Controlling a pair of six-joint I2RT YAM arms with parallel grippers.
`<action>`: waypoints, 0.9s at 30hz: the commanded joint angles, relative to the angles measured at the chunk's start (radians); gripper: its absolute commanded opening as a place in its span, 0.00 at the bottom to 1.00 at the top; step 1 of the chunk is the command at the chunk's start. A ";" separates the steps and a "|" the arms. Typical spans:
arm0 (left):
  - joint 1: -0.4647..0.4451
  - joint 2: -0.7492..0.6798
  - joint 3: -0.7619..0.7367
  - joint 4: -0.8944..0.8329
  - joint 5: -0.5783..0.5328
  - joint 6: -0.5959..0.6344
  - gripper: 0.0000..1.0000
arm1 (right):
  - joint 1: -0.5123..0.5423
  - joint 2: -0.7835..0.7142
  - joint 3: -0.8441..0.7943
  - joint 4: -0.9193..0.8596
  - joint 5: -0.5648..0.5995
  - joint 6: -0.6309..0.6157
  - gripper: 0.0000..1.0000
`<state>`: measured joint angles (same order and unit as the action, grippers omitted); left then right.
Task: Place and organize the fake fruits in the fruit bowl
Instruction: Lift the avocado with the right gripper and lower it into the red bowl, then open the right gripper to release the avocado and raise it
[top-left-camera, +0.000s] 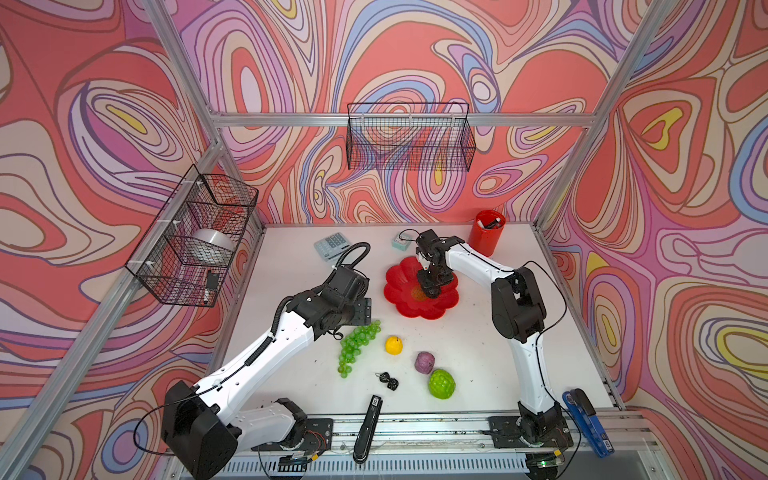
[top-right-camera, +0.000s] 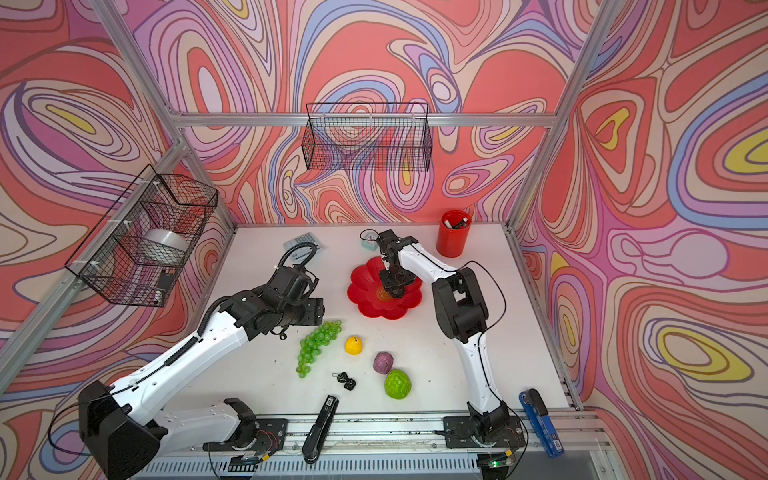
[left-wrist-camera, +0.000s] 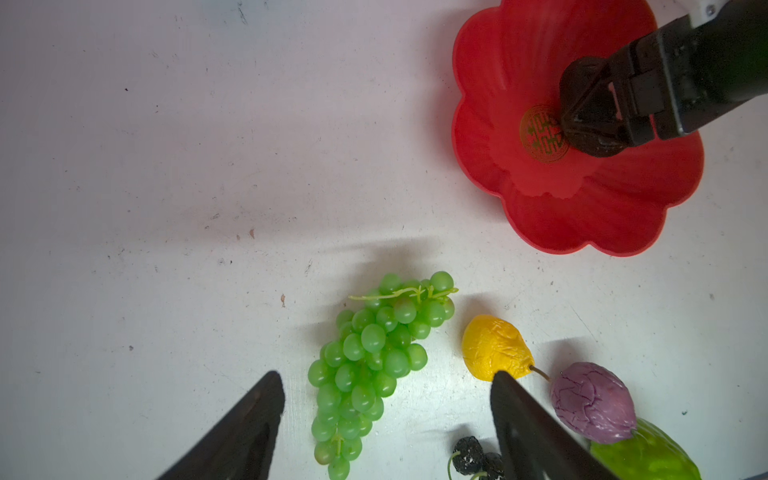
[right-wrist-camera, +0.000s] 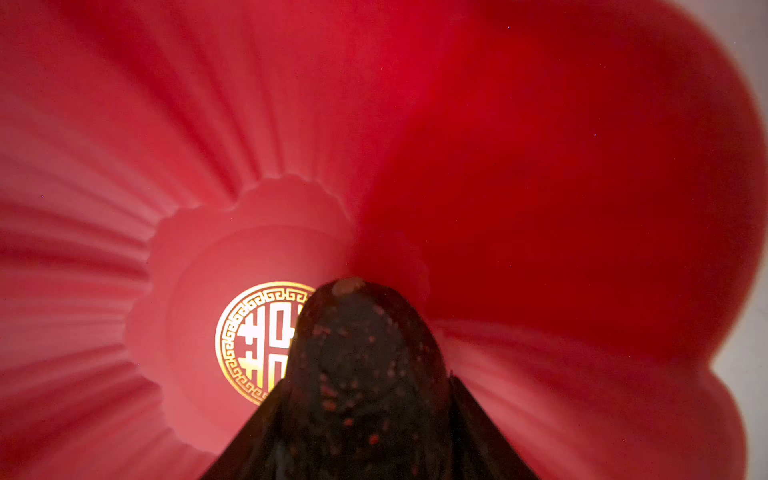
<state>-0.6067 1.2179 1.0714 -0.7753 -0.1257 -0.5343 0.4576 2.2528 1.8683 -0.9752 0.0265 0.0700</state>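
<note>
Two arms | right, pointing down, fingers (right-wrist-camera: 253, 449) hold avocado (right-wrist-camera: 365, 365) in bowl (top-left-camera: 399, 299) | left fingers (left-wrist-camera: 249, 428) wide

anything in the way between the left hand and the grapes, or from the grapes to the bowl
Nothing visible between the left hand and the grapes. Bare table runs from grapes to bowl, but the right hand sits at the bowl's middle with a dark fruit between its fingers.

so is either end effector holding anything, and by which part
left end effector: nothing, open. right end effector flanks the sides of the blackish fruit, which rests in the fruit bowl; gripped or loose, cannot tell.
</note>
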 joint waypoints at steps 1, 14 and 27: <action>0.007 0.014 0.047 -0.042 0.035 0.023 0.85 | -0.004 0.020 0.007 -0.003 0.019 0.000 0.69; 0.007 0.096 0.082 -0.056 0.223 0.024 0.86 | 0.010 -0.164 0.032 0.002 0.055 -0.005 0.81; -0.192 0.239 0.141 -0.160 0.274 0.042 0.85 | -0.060 -0.604 -0.366 0.228 -0.114 0.118 0.81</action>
<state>-0.7734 1.4345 1.1782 -0.8726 0.1539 -0.5011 0.4591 1.6928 1.5738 -0.8326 -0.0063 0.1314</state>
